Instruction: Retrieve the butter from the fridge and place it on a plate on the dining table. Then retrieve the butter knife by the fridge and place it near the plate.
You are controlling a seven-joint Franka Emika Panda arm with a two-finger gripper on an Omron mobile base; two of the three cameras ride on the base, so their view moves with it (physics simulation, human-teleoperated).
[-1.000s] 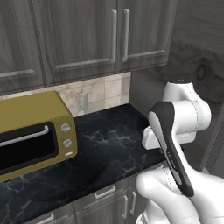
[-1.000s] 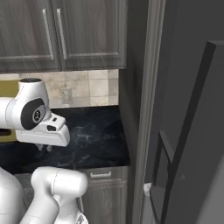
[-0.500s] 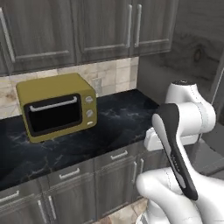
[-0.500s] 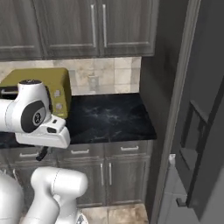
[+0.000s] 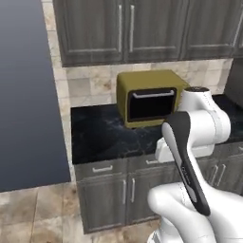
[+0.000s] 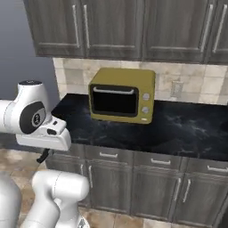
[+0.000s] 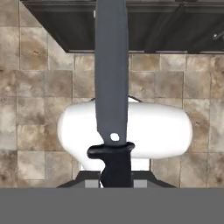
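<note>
The gripper [image 7: 114, 177] is clenched on the knife [image 7: 112, 74], holding it by its black handle, with the grey blade running straight out from the fingers, up the middle of the hand view. Beyond the blade lies brown tiled floor, and past that, at the far end of the blade, the dark base of the cabinets [image 7: 131, 26]. In the right base view a dark tip of the knife [image 6: 43, 155] pokes out under the white hand, hanging over the floor in front of the counter [image 6: 178, 129].

The base has driven on since a second ago, so both base views have shifted. The fridge, then close on the right, has left the pictures. The yellow oven [image 5: 149, 97], earlier at the left edge of the left base view, now sits mid-frame, beyond the arm. A plain grey wall [image 5: 28, 95] now shows at far left.
</note>
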